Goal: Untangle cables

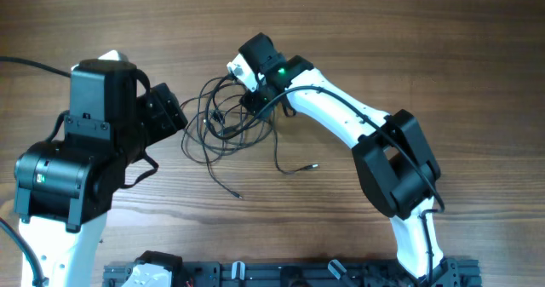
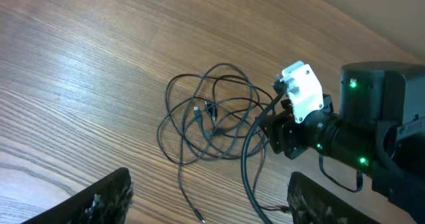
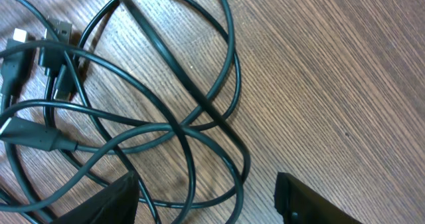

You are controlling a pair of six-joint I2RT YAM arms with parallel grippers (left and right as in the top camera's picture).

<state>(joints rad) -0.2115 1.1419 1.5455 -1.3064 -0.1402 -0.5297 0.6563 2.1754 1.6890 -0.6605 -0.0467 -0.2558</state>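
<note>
The cables are thin black wires in a loose tangled bundle on the wooden table between my two arms. Two strands trail toward the front, each ending in a small plug. My right gripper is open and low over the bundle's far right edge. In the right wrist view several loops lie between and ahead of its open fingers. My left gripper is open and empty just left of the bundle. In the left wrist view the bundle lies ahead of its fingers.
A black rail runs along the table's front edge. A thicker black cable runs off at the far left. The right arm's white and black wrist stands at the bundle's right side.
</note>
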